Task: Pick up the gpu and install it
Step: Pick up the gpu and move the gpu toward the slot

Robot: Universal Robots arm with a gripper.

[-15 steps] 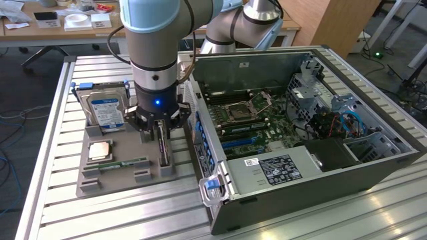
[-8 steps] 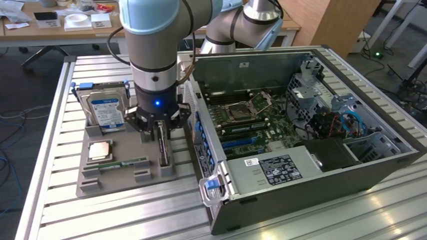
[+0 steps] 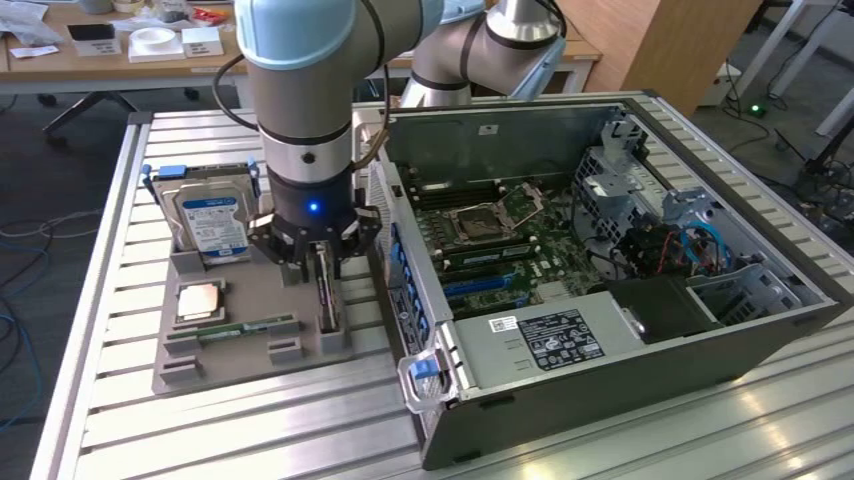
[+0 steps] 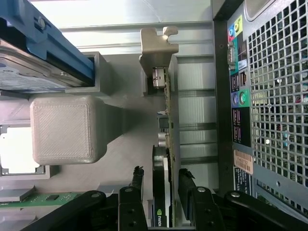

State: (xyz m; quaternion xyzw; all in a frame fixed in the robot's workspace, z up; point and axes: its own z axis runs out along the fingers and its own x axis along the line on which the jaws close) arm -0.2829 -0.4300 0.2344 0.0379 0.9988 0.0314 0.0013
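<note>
Placement: the gpu (image 3: pixel 328 300) stands on edge in the grey holder (image 3: pixel 187 372), at the exterior view's left of the open computer case (image 3: pixel 627 340). The gripper (image 3: pixel 320 268) straddles it, jaws apart, not clamped. Judged light, stiff and fragile; grip the flat faces mid-length. A small green logo (image 4: pixel 159 222) marks the card; its lettering is unreadable.

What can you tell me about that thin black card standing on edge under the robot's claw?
The gpu is a thin, flat black card standing on its long edge in the grey plastic holder, beside the open computer case. A pale metal bracket with a port caps one end. The gripper straddles it, fingers open, one on each side, seemingly not touching.
</note>
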